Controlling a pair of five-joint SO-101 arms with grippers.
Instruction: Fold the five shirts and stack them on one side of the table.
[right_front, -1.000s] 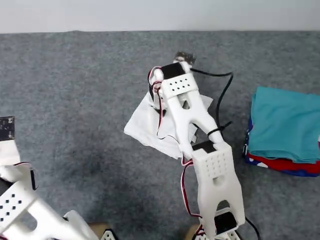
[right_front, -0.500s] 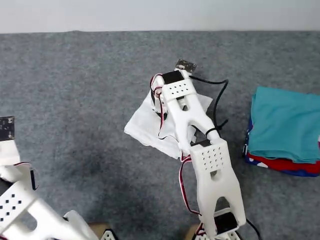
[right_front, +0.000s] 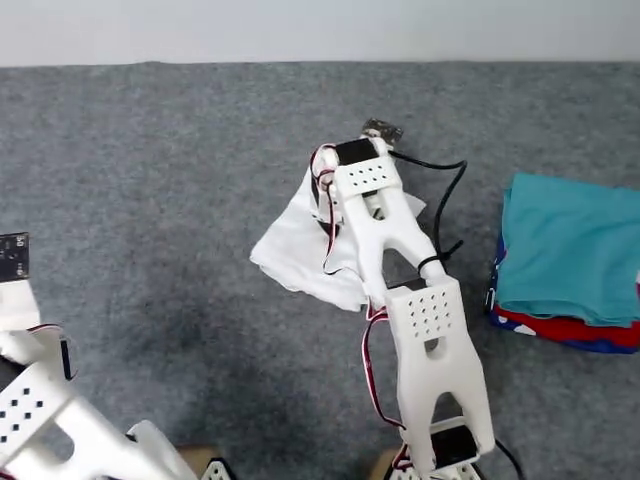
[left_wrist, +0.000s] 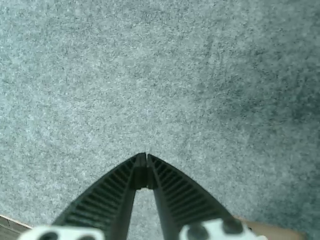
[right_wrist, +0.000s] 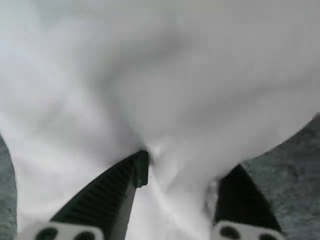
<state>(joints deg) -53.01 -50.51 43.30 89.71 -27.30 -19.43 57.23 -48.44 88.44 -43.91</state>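
surface: grey carpet (right_front: 150, 180) | behind: white wall (right_front: 300, 30) | near side: wooden edge (left_wrist: 270, 231)

A robotics lab bench — grey felt-covered table (right_front: 150, 180), white wall (right_front: 300, 30), bare-wired printed arm (right_front: 430, 330).

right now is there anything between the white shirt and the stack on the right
Nothing visible lies on the carpet between the white shirt and the stack of folded shirts. Only the arm and its own black cable are above that gap. The right gripper is closing on a bunch of the shirt.
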